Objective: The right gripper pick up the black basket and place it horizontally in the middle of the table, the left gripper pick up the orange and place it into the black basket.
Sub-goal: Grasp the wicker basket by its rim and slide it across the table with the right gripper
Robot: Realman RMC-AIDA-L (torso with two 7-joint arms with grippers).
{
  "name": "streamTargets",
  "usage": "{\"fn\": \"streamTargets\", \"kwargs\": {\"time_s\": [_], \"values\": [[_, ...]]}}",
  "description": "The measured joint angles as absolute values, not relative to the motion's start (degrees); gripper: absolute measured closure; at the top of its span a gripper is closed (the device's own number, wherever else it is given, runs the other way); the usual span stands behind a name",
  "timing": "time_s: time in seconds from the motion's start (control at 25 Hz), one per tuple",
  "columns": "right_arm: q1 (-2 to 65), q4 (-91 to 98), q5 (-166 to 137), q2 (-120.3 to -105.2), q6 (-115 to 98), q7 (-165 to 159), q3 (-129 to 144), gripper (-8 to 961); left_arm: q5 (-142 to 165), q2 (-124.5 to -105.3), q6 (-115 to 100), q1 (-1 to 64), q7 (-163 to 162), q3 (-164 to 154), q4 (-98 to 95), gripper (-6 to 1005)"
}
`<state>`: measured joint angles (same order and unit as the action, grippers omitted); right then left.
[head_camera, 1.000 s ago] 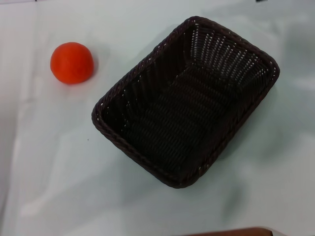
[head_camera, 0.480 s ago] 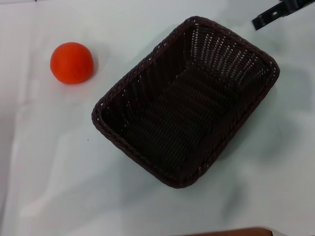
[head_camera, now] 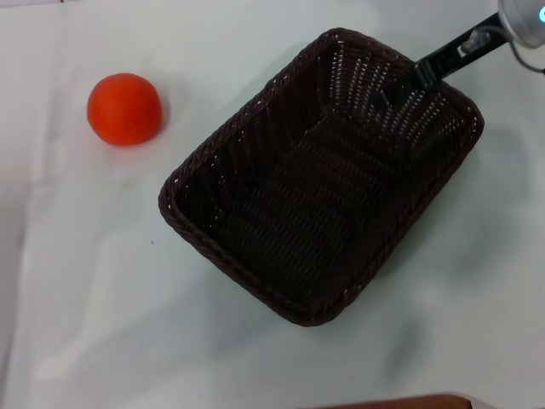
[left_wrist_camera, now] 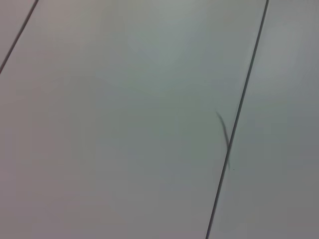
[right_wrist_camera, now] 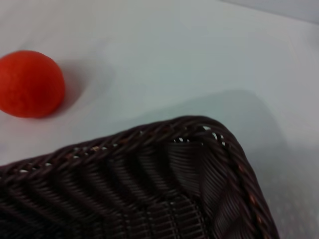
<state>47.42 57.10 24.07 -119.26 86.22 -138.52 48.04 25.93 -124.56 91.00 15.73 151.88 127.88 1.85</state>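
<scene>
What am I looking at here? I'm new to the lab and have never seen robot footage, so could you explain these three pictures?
These come from a two-armed robot that carries cameras. The head view looks down from its head at a pale table. On it sit a dark woven black basket, lying at an angle, and an orange to the basket's left, apart from it. At the upper right, the right claw on its silver arm reaches in over the basket's far rim; whether it is open or shut cannot be told, and nothing is lifted.

The right wrist view comes from a camera on that arm: it shows a basket corner close up, with the orange beyond.

The left wrist view shows only a plain pale surface with thin dark lines, so the left claw is nowhere in view.
</scene>
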Motion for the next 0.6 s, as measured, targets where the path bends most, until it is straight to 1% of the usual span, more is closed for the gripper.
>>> {"fn": "streamTargets", "kwargs": {"time_s": [0.4,0.6], "values": [[45.6,54.9,24.9,-119.31,80.6,-138.7,48.3,37,25.9,-124.45,90.2,16.1,151.9,127.9,1.8,122],[45.2,54.6,26.7,-119.34,80.1,-138.5,48.6,206,25.9,-124.45,89.9,16.1,151.9,127.9,2.0,122]]}}
